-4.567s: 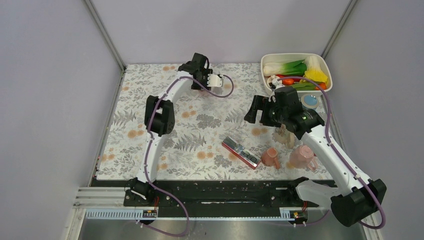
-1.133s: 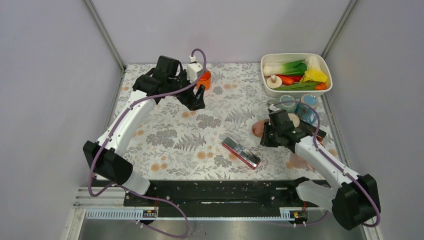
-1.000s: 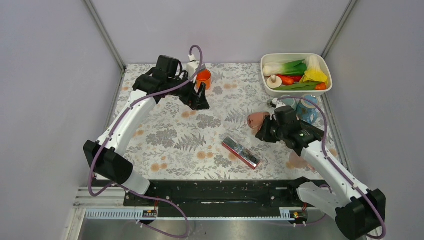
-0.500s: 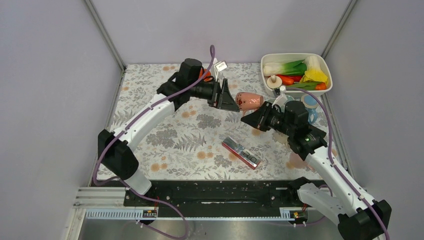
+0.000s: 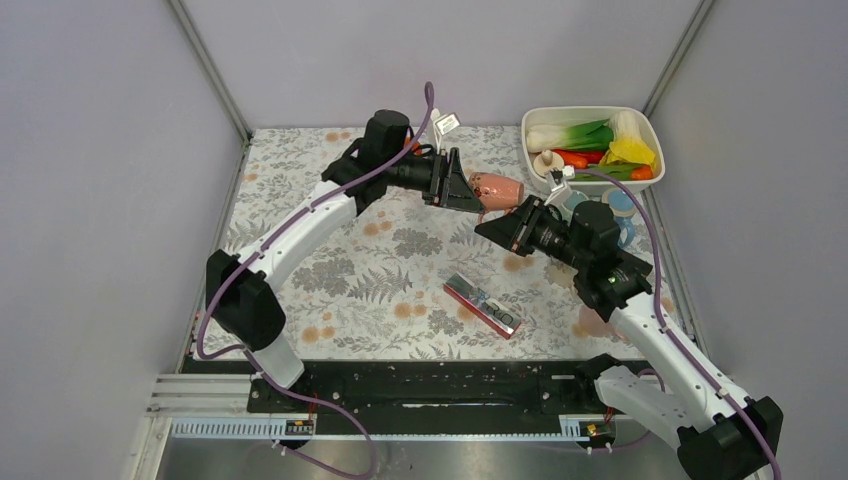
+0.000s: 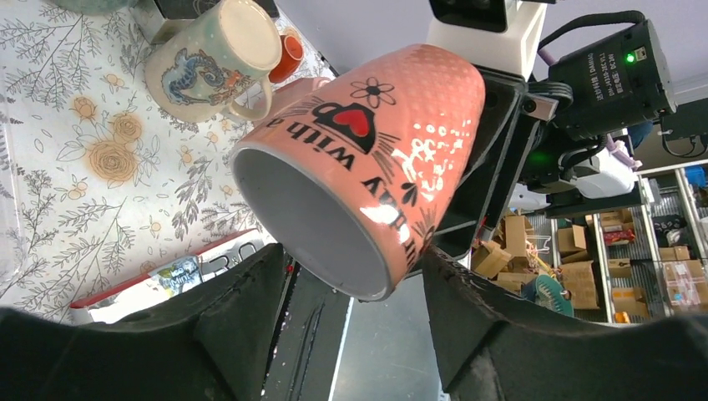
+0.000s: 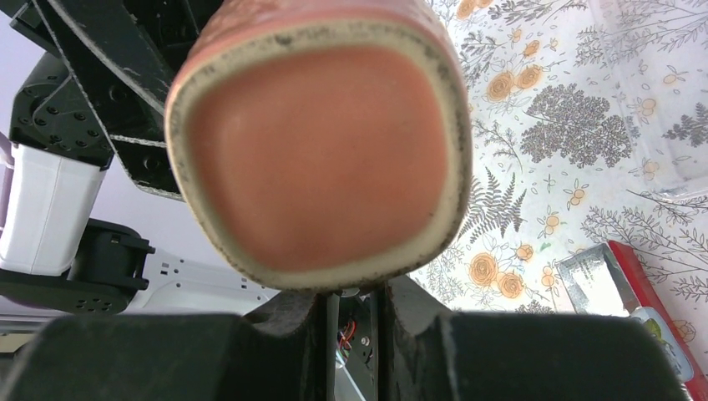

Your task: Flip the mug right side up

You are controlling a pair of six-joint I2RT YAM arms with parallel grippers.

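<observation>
Mug (image 5: 497, 189), pink, was off the desk (image 5: 330, 260) and in the air between the two arms, over the far middle of the floral cloth, just left of the white tub (image 5: 590, 113) of vegetables. It lay on its side, neither upright nor inverted. The open mouth pointed at the left gripper (image 5: 470, 192) and the flat base at the right gripper (image 5: 512, 215). The left wrist view looked straight into the grey interior; black lettering, a red heart and a small flower showed on the wall. The left fingers (image 6: 242, 326) stood wide, one on each side of the rim, right up against it. I could not tell whether they pressed on the mug or only flanked it. The right wrist view was filled by the squarish, unglazed-edged base. The right fingers (image 7: 284, 334) sat narrow beneath it, nearly together, and they held the mug. The part they pinched was hidden behind the base. Both arms reached inward and met at the mug, the left from the far left and the right from the near right. On the desk below lay a flat red package (image 5: 483, 305), toward the near edge and well apart from the mug. A cream mug with a blue dragon figure (image 6: 209, 58) stood upside down on the cloth on the right arm's side. A second pink mug (image 5: 590, 322) showed partly behind the right arm near the desk's front right. A blue cup (image 5: 620, 205) stood just in front of the tub.
</observation>
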